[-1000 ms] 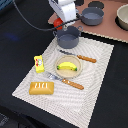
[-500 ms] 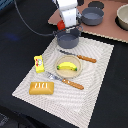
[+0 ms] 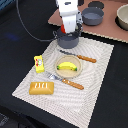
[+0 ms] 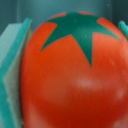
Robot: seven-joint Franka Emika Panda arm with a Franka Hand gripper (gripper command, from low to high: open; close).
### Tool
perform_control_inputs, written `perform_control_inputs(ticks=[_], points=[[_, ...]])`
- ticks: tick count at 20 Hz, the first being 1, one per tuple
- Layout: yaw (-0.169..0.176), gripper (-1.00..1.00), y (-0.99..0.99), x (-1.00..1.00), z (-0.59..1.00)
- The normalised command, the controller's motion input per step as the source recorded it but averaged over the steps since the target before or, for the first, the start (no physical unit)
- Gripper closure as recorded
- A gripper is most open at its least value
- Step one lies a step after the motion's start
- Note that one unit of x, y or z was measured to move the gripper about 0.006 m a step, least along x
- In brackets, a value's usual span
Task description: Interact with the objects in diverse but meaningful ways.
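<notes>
In the wrist view a red tomato (image 4: 65, 75) with a green star top fills the picture, pressed between teal fingers (image 4: 11, 75). In the exterior view my gripper (image 3: 69, 31) hangs just over a grey-blue pot (image 3: 67, 40) at the far edge of the striped mat; the tomato is partly hidden there by the gripper. A yellow banana (image 3: 68, 65) lies in a small plate on the mat. The yellow packet (image 3: 38, 63) stands at the mat's left side in the exterior view, and the bread loaf (image 3: 41, 88) lies near its front corner. A second grey-blue pot (image 3: 93, 15) sits on the wooden board behind.
A wooden-handled knife (image 3: 80, 57) lies beyond the plate and a fork (image 3: 67, 82) in front of it. A beige bowl (image 3: 123, 16) and a dark lid (image 3: 96, 4) rest on the board (image 3: 107, 31). A black cable (image 3: 30, 30) loops left of the arm.
The gripper has sunk slightly toward the pot on the mat; everything else stays where it was.
</notes>
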Motion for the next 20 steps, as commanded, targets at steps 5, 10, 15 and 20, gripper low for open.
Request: perform_control_inputs(ticks=[5, 10, 15, 20], points=[[-0.034, -1.0, 0.16, 0.32, 0.09], [-0.006, -1.0, 0.3, 0.09, 0.96], [0.0, -1.0, 0.23, 0.0, 0.82], [-0.004, -1.0, 0.1, 0.14, 0.54]])
